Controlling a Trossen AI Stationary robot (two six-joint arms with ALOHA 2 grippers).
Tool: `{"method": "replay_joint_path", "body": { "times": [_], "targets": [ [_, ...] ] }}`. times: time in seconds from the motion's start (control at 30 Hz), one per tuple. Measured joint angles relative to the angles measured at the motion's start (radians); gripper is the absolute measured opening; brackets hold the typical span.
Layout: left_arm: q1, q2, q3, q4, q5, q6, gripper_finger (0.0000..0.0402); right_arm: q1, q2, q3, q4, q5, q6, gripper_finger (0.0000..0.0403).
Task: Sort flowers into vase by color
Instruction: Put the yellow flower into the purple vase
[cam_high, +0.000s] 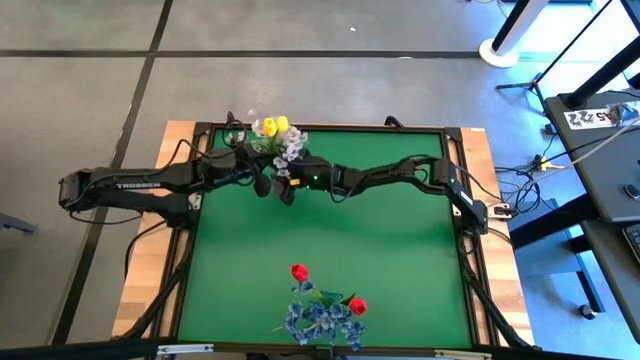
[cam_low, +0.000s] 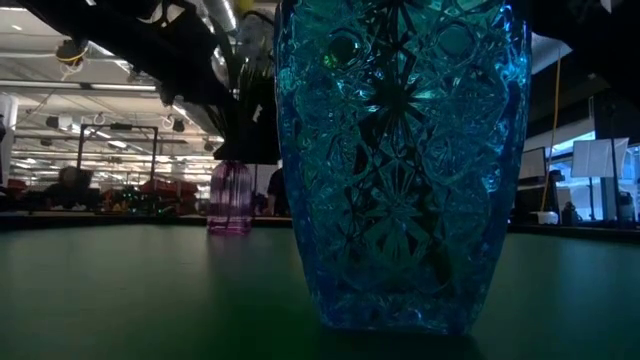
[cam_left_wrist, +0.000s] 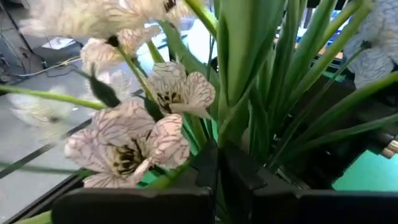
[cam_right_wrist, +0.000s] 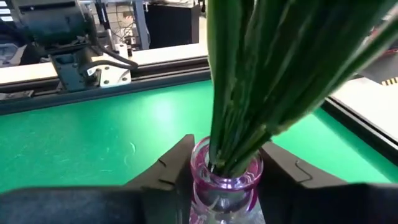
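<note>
The blue vase (cam_low: 400, 160) is glossy cut glass, its wall faceted with star patterns. Clamped between the matt black plastic fingers (cam_right_wrist: 166, 169) of the right hand (cam_right_wrist: 225, 180) is the smooth, clear pink glass vase (cam_right_wrist: 226, 186). The white blossoms (cam_left_wrist: 127, 146) look like veined cloth. The table (cam_high: 400, 250) has a matt green cover and a bare wood border.

Both arms are dark, slim and jointed, with black cables looping along them. The left arm (cam_high: 130, 187) carries pale lettering on its long link; the right arm (cam_high: 400, 172) shows a small green light.
</note>
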Motion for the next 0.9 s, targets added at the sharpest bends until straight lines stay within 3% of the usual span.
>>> {"method": "replay_joint_path", "body": {
  "times": [0.23,0.43,0.6,0.77,0.9],
  "targets": [
    [-0.084,-0.003,-0.010,-0.037,0.057,-0.045,0.0006,0.001,-0.004,0.000,-0.019,0.007,-0.012,0.0127],
    [-0.178,-0.003,-0.067,-0.004,-0.070,-0.100,0.0006,0.004,-0.011,0.000,-0.031,0.008,-0.026,0.0136],
    [-0.203,-0.003,-0.092,0.029,-0.092,-0.166,0.0009,0.004,-0.022,0.000,-0.061,-0.024,-0.023,0.0139],
    [-0.215,-0.013,-0.066,-0.001,-0.081,-0.117,0.0053,0.004,-0.034,0.000,-0.102,-0.023,-0.022,0.0140],
    [-0.238,-0.050,0.041,-0.130,-0.053,-0.082,0.0109,0.004,-0.036,0.000,-0.119,-0.019,-0.022,0.0141]
  ]
}}
